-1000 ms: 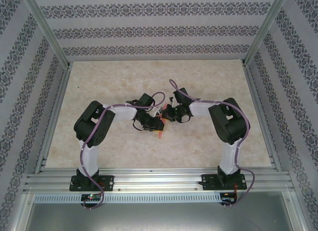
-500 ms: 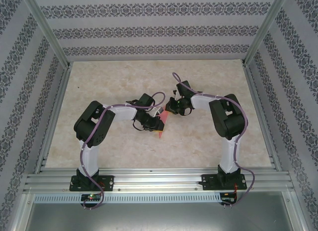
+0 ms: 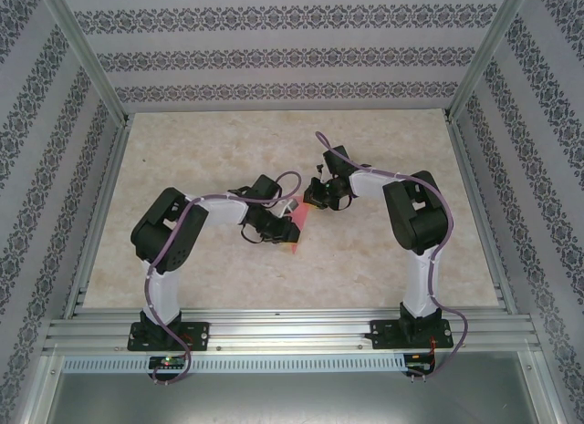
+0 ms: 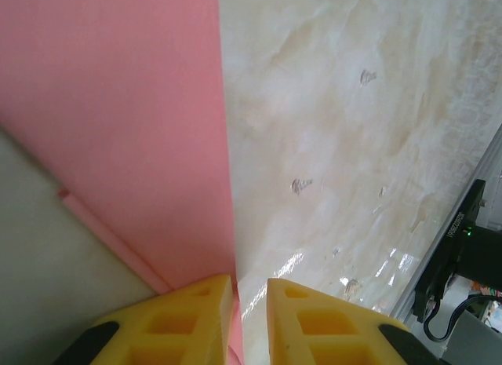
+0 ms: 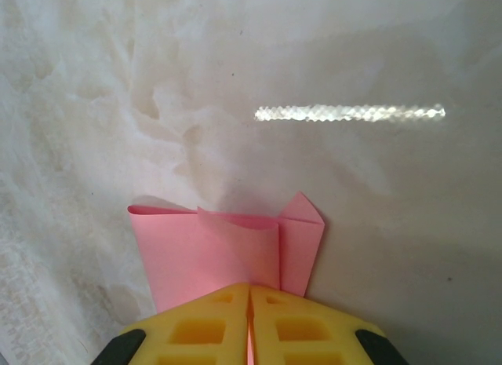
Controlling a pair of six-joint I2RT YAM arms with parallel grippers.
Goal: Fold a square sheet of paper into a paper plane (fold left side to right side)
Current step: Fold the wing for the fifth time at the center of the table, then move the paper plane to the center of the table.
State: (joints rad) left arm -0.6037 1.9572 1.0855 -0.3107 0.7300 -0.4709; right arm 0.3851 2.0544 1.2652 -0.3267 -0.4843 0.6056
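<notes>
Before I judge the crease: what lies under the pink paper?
The pale marbled table lies bare around the pink paper, which rests flat on it. What sits beneath the paper's folded layers is covered and cannot be seen.

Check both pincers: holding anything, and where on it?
Only the right one grips the pink paper. The right pincer is shut on the edge of its folded layers. The left pincer is nearly closed at the paper's long straight edge.

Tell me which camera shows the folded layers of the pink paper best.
The right wrist view: the square sheet of paper shows overlapping flaps there. The left wrist view shows a flat pink face and edge; the top view shows a small sliver between the arms.
</notes>
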